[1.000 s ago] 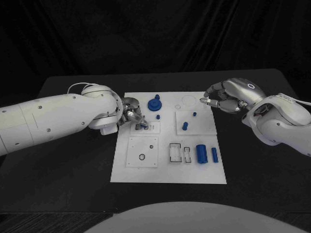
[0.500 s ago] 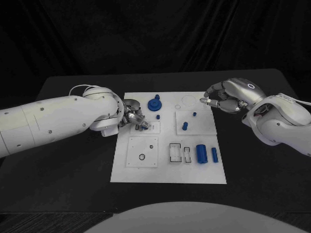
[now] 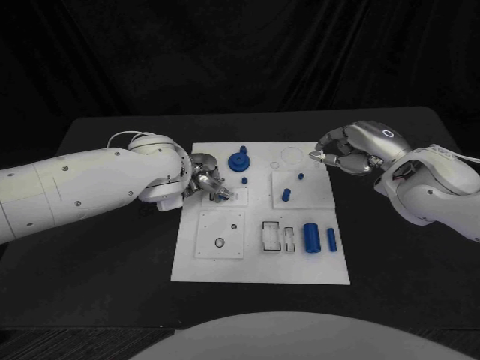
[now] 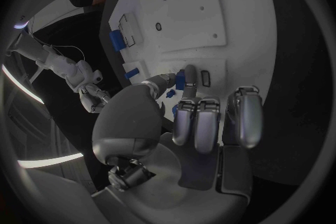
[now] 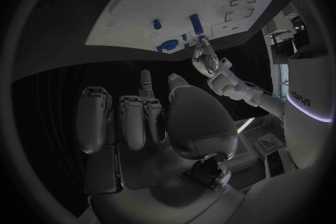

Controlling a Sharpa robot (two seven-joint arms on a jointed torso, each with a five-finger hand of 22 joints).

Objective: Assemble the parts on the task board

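Fingers of the left hand (image 3: 205, 182) pinch a small blue part (image 4: 181, 79) over the task board's (image 3: 259, 266) upper-left corner | right hand (image 3: 348, 150) fingers curled inward, holding nothing, beside the board's upper-right edge | black table (image 3: 100, 255) beneath

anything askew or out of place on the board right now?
Nothing stands out. The white board lies flat and square on the table, and the blue pieces sit tidily on it, none spilled. The left hand works a small blue piece at the board's left side; the right hand hovers beside it.
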